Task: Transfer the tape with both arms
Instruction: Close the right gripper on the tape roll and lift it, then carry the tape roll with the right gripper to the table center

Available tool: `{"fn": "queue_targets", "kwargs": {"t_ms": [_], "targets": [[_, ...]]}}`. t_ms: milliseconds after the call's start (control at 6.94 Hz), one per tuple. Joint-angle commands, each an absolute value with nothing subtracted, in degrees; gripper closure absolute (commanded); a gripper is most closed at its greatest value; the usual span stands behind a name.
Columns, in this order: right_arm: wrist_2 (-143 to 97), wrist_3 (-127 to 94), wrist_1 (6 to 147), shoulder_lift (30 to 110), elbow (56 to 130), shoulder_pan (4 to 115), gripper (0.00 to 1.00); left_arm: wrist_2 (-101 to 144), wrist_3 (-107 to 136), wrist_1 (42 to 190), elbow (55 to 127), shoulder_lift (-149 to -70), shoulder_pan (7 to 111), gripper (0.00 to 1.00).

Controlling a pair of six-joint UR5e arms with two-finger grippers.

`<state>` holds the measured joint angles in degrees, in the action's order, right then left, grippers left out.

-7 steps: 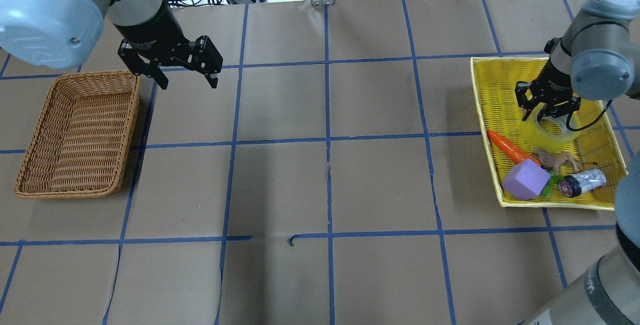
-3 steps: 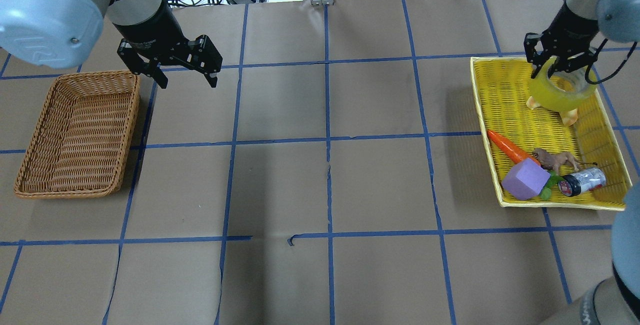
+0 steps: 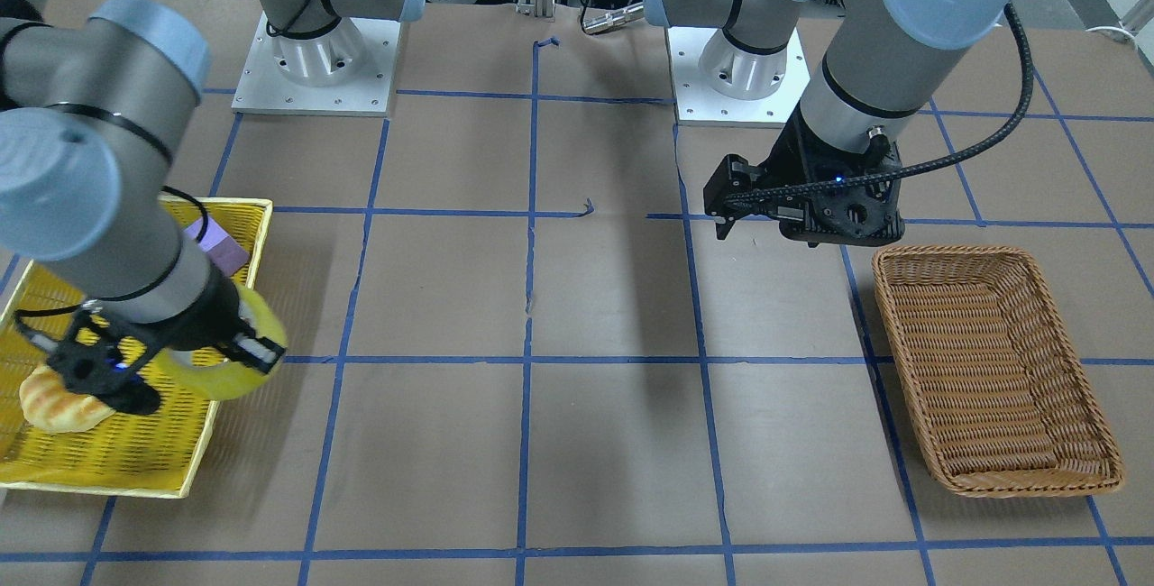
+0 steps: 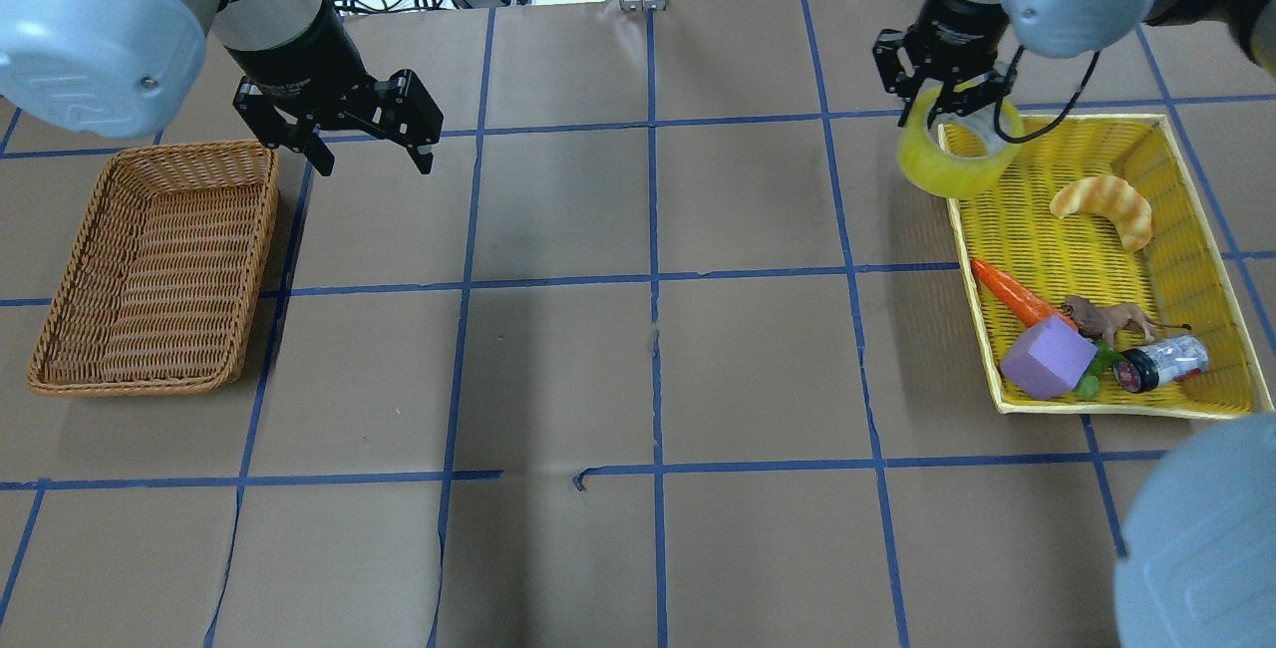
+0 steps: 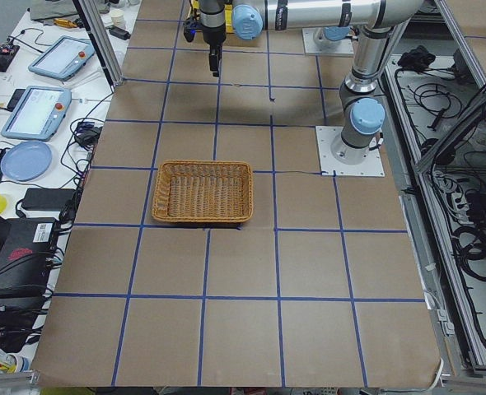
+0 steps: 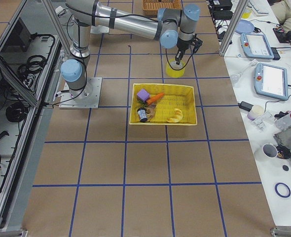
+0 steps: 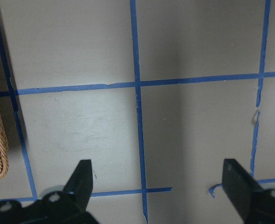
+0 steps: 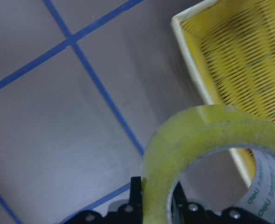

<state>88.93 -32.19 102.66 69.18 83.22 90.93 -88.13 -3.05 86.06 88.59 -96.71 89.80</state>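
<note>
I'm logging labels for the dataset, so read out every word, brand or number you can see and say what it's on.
"neo": green print inside the tape, on its core; the rest is blurred or cut off.
Can label, in the yellow tray: too small to read.
Embossed mark on the left arm's cap: not legible.

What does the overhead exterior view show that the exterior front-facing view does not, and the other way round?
Only overhead: the carrot, the toy animal and the small can in the yellow tray. Only front-facing: the left arm's base and the right arm's base. Both: the tape pinched in the right gripper, the open left gripper, the croissant, the purple block and the wicker basket.
</note>
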Motion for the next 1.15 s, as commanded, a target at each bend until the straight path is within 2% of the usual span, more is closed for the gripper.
{"fn": "queue_targets", "kwargs": {"t_ms": [0, 432, 865, 1009], "targets": [[83.60, -52.99, 108.93, 65.86, 83.58, 104.18, 1.00, -88.15, -3.34, 86.04, 88.68, -96.77, 89.74, 0.00], [77.89, -67.11, 112.93, 59.78, 84.02, 113.18, 1.00, -88.07, -3.52, 86.04, 89.03, -97.03, 89.74, 0.00], [77.25, -70.58, 114.51, 59.06, 88.75, 116.80, 0.99, -87.80, -3.52, 86.04, 89.12, -97.47, 89.74, 0.00], [77.34, -70.66, 116.61, 58.89, 89.81, 116.81, 0.54, -87.72, -3.60, 86.04, 89.12, -97.64, 89.74, 0.00]]}}
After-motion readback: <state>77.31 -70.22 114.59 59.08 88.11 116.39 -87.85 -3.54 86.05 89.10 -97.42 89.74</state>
